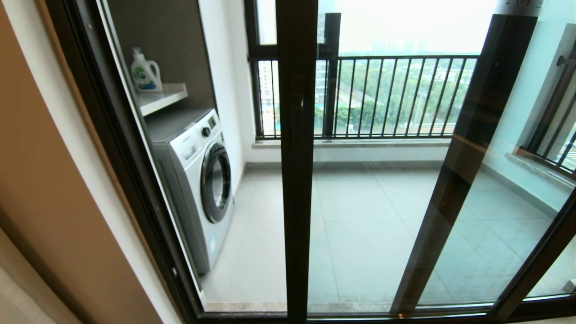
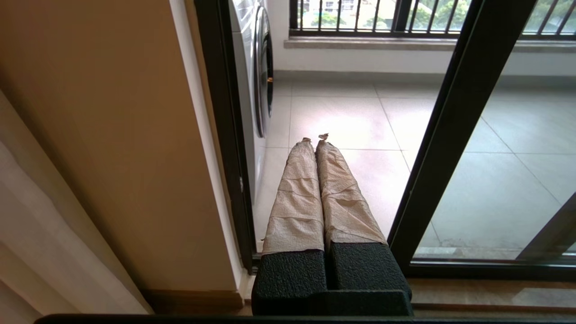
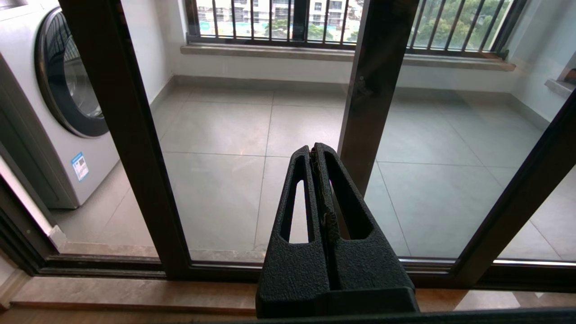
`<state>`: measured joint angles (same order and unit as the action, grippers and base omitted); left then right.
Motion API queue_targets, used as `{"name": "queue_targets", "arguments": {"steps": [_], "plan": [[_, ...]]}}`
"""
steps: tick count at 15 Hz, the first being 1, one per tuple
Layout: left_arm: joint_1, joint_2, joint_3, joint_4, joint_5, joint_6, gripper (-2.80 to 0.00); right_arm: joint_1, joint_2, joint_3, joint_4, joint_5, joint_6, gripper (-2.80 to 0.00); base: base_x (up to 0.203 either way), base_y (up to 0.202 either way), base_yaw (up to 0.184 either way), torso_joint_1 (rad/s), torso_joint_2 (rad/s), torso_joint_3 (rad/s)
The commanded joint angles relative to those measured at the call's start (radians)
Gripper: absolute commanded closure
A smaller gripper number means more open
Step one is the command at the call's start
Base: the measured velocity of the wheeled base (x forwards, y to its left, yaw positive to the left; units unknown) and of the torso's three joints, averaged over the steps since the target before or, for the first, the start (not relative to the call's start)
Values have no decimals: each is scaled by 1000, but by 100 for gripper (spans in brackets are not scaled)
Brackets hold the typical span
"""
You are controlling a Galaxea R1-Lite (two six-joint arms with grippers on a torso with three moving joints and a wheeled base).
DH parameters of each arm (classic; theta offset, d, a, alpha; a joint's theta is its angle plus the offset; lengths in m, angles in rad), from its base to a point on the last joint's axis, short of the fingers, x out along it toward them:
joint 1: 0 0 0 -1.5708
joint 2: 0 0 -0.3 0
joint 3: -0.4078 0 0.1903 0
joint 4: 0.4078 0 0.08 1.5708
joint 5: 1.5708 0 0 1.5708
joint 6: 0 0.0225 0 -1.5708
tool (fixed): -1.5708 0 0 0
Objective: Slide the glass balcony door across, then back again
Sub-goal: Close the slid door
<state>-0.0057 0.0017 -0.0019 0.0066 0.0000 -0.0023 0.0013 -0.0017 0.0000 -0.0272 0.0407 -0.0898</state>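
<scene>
The glass balcony door [image 1: 382,216] has a slim dark frame. Its handle upright [image 1: 297,202] stands near the middle of the head view, with the short dark bar handle [image 1: 297,112] on it. An open gap lies between that upright and the left jamb [image 1: 135,189]. My left gripper [image 2: 315,138], fingers wrapped in tan tape, is shut on nothing and points low into that gap, left of the door upright [image 2: 450,135]. My right gripper [image 3: 313,147] is shut and empty, low before the door glass [image 3: 225,180], right of the upright [image 3: 126,135]. Neither gripper touches the door or shows in the head view.
A second dark-framed glass panel's upright [image 1: 468,157] stands to the right, behind the door. On the balcony a white washing machine [image 1: 198,180] stands at the left under a shelf [image 1: 162,96] with a detergent bottle [image 1: 145,74]. Black railing [image 1: 396,94] at the back. Tan wall [image 1: 45,180] at my left.
</scene>
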Motion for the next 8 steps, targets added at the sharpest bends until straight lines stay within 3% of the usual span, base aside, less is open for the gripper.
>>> {"name": "queue_targets", "arguments": {"steps": [1, 5, 8], "plan": [[1, 0, -1, 1, 2, -2, 0, 0, 2, 12, 0, 1, -1, 0, 0, 0, 0, 0, 0, 0], [1, 98, -159, 4, -26, -3, 0, 0, 2, 12, 0, 1, -1, 0, 0, 0, 0, 0, 0, 0], [1, 426, -357, -80, -64, -20, 0, 0, 2, 12, 0, 1, -1, 0, 0, 0, 0, 0, 0, 0]]}}
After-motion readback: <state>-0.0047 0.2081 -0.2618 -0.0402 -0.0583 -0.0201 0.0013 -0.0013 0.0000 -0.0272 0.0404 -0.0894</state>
